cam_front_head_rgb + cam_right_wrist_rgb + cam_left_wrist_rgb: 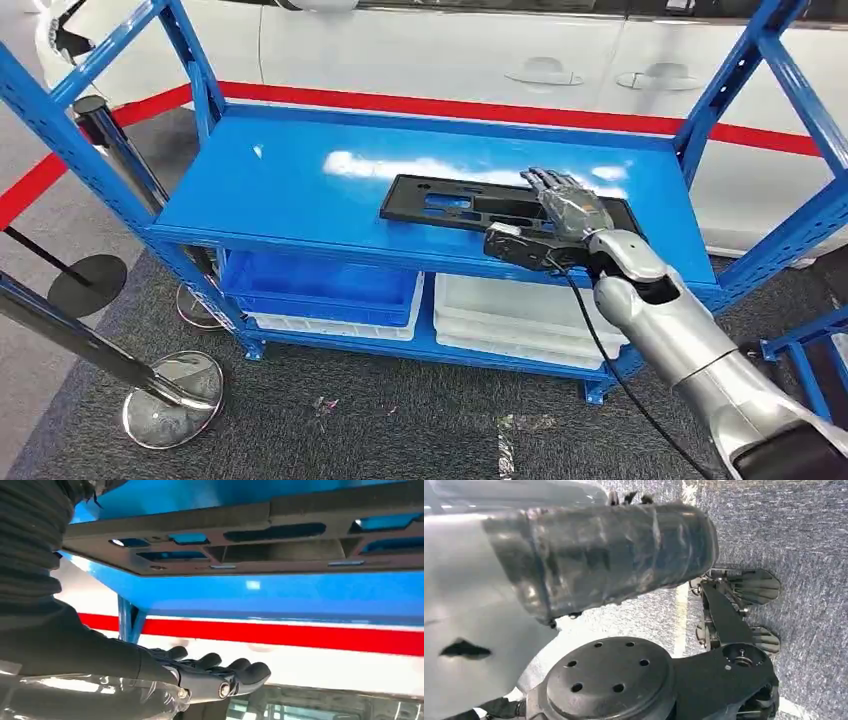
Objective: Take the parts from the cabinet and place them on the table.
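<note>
Right hand [568,205] hovers just over the part's [450,203] right end, fingers straight and apart, holding nothing. Black part lies flat on the blue shelf [290,180], near its front edge.

right arm [690,350] enters from the lower right of the head view, reaching up toward centre right; right hand [568,205] flat, palm down, fingers extended and slightly apart, holding nothing.

Blue shelf [280,190], black flat part [450,203] lying on its top
</note>
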Controlling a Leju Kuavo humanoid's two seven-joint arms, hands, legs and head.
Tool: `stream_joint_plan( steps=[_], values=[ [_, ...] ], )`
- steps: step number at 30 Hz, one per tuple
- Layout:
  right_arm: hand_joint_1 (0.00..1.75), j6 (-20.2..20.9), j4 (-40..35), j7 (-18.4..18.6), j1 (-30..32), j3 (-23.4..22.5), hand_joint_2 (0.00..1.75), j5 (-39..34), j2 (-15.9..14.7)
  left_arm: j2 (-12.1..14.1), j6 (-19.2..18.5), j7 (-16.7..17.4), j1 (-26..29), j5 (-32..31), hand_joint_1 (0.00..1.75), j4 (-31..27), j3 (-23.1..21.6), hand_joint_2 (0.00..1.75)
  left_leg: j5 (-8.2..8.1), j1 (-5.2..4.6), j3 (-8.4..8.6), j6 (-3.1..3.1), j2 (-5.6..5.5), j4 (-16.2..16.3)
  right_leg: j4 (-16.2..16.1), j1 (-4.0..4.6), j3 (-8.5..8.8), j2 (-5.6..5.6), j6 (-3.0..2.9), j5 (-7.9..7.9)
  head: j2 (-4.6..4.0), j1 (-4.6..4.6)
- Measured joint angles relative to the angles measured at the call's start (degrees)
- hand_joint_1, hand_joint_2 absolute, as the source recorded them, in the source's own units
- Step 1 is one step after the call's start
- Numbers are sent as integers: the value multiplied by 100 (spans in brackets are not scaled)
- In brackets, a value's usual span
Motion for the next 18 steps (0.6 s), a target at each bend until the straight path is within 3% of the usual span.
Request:
stream_joint_plan(
  steps=[11, 18],
  values=[
    [0, -105, 236, -66, -13, 212, 175, 44, 109, -2, 2, 13, -1, 31, 0, 0, -4, 0, 0, 0, 0, 1, 0, 2, -1, -1, 0, 0, 1, 1, 0, 0],
    [0, -133, 293, -65, -11, 247, 175, 61, 131, 0, 0, -15, -6, 33, 0, 0, -13, 0, -5, -24, -29, 21, -11, 56, -13, -36, -14, 19, 42, 22, 0, -2]
  ],
)
